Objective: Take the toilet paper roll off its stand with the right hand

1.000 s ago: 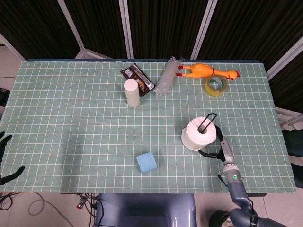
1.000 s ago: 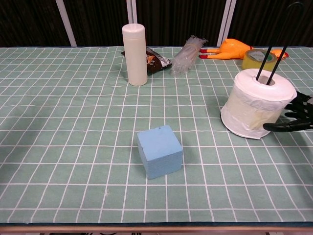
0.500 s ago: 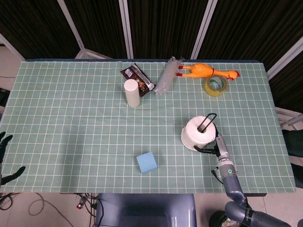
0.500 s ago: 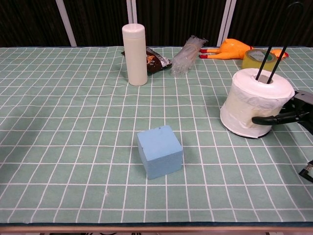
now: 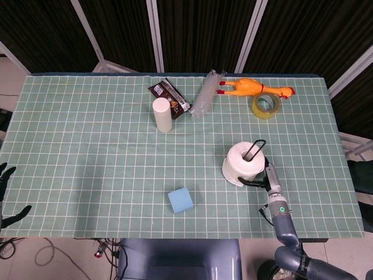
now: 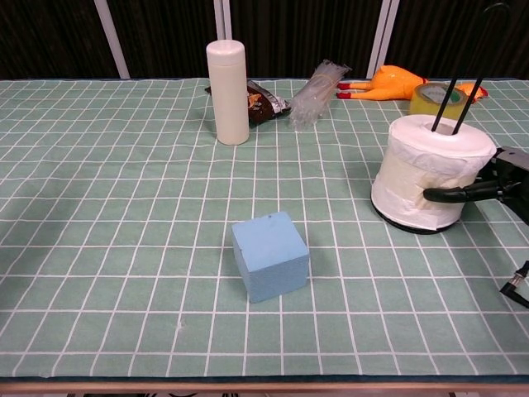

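Plainly, the job was barely begun: the white toilet paper roll [image 6: 431, 182] sat threaded on its black wire stand [image 6: 463, 70], the wire loop rising well above the roll's core and the round black base showing just under its near rim. No lift had been made, as far as the roll's seating showed. Nearest the robot, at the right edge of the green checked surface [image 5: 87, 151], the black right hand [image 6: 494, 180] reached in from the right, one finger laid across the roll's near right flank and touching the paper; the other fingers were hidden behind the roll or cut off by the frame, so whether it truly gripped could not be told. From above, that hand hugged the roll's near right side. What seemed left was to close firmly and raise the roll clear of the tall loop. The left hand [image 5: 6, 195] hung open over the surface's left edge, holding nothing.
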